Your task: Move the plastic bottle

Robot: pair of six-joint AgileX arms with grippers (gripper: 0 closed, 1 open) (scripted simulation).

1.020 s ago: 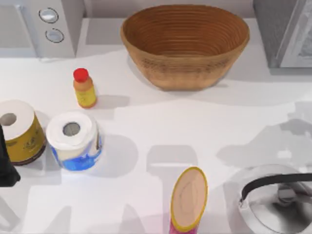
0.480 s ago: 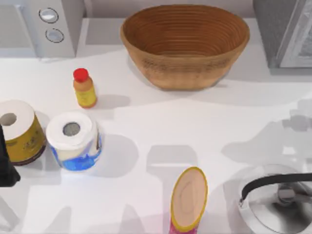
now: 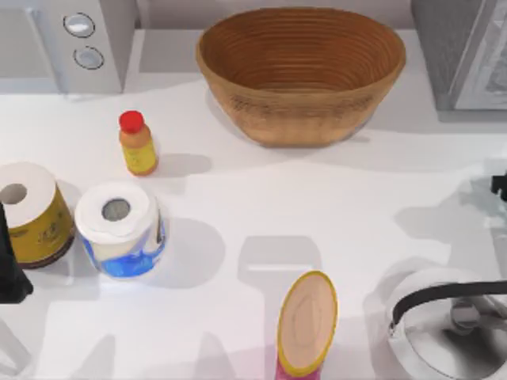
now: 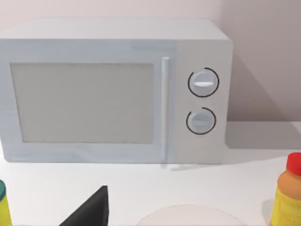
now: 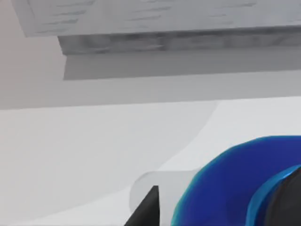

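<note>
Right gripper (image 3: 501,187) sits at the table's right edge, beyond the kettle (image 3: 451,328), close over the plastic bottle (image 5: 235,188) for a grasp; finger state indiscernible.

Left arm parks beside the yellow roll (image 3: 28,212).

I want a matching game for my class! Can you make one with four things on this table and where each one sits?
Things:
1. wicker bowl
2. orange bottle with red cap
3. kettle
4. microwave

Places (top view):
A. far left corner
B. near right corner
C. far middle
D. left side, in front of the microwave

Pairs: 1-C, 2-D, 3-B, 4-A
</note>
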